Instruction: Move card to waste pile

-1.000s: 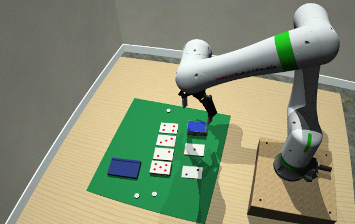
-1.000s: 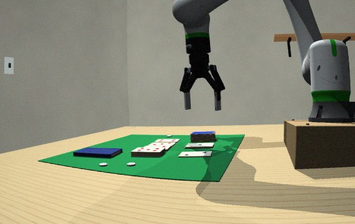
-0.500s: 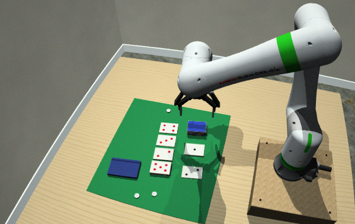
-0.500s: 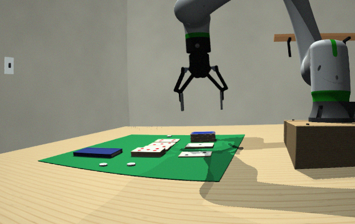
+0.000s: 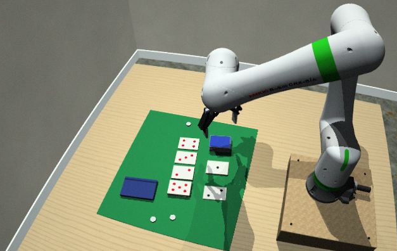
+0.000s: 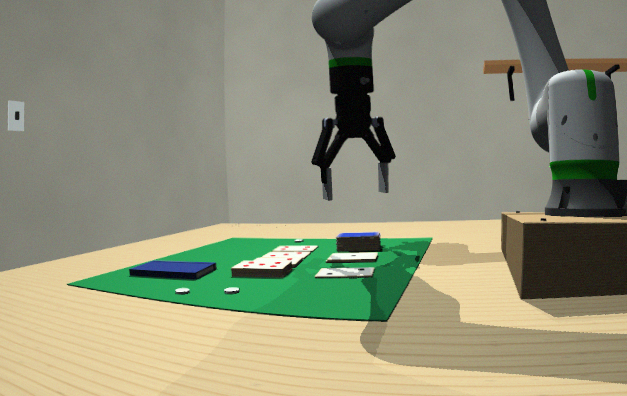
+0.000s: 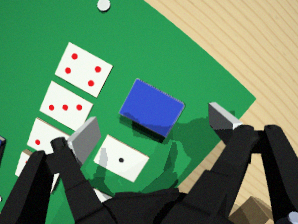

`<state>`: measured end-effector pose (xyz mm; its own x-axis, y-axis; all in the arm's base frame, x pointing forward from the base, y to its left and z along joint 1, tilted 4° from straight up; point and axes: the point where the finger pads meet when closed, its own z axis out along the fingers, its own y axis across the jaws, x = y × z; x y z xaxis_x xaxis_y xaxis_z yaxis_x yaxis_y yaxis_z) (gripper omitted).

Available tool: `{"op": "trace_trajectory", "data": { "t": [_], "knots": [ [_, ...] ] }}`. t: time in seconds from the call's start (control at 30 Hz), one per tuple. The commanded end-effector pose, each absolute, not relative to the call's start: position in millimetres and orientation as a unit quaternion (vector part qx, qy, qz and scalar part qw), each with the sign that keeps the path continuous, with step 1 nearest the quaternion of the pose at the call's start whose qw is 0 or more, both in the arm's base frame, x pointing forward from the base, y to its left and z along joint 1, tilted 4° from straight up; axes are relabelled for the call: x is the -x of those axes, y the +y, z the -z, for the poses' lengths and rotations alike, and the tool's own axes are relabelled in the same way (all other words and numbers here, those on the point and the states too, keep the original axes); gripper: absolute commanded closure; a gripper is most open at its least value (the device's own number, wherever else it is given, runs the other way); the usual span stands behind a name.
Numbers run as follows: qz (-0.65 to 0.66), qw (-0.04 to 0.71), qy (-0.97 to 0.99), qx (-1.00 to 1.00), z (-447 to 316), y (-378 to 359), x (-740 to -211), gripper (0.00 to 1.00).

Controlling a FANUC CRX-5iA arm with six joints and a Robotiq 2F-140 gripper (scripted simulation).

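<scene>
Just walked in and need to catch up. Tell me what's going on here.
A white arm holds its gripper open, empty and high above a green mat of cards. It hangs roughly over the thick blue-backed stack, next to a white one-dot card. Nothing has been picked up; the stack's top card is in place.

I count one green mat on the one table. On it lie four face-up cards with red pips, two white cards with one and two black dots, one blue-backed stack, one flat dark-blue case, and three small white discs. One arm carries one gripper.
</scene>
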<state>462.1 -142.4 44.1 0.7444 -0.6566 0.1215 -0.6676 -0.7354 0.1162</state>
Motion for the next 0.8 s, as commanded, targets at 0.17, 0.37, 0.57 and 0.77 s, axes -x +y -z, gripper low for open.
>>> {"op": "trace_trajectory", "data": {
  "t": [0.17, 0.37, 0.57, 0.77],
  "knots": [
    [-0.012, 0.062, -0.123, -0.99, -42, -143, -462, 0.5],
    [0.0, 0.053, -0.006, -0.999, -38, -143, -462, 0.5],
    [0.018, 0.031, 0.102, -0.994, -27, -144, -462, 0.5],
    [0.018, 0.031, 0.102, -0.994, -14, -145, -461, 0.5]
  ]
}}
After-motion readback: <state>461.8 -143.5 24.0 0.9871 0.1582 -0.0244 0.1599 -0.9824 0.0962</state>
